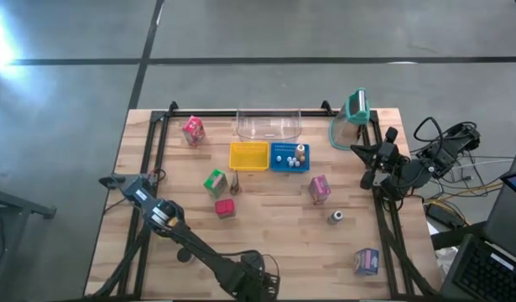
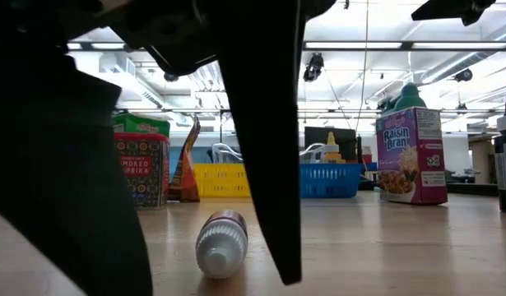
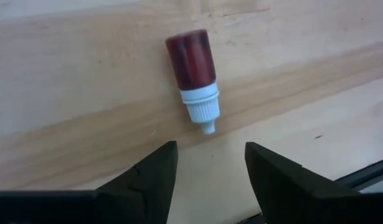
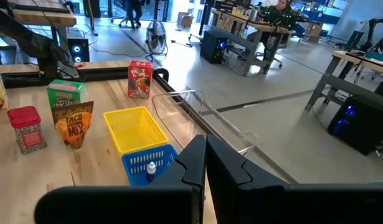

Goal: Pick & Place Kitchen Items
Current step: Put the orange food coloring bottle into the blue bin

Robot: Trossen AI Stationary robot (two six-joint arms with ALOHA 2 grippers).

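Observation:
A small bottle with a dark red body and a white ribbed cap lies on its side on the wood, shown in the left wrist view. My left gripper hovers over the middle of the table's front edge, tilted steeply down and open. Its fingertips stop short of the cap's tip, touching nothing. In the low view a similar white-capped bottle lies behind dark arm parts; whether it is the same one I cannot tell. My right gripper waits shut above the table's right edge.
Near the middle stand a green carton, a red can and a purple cereal carton. A pink carton stands at the far left. A yellow basket, a blue basket, a clear tray and a teal-lidded jug line the back.

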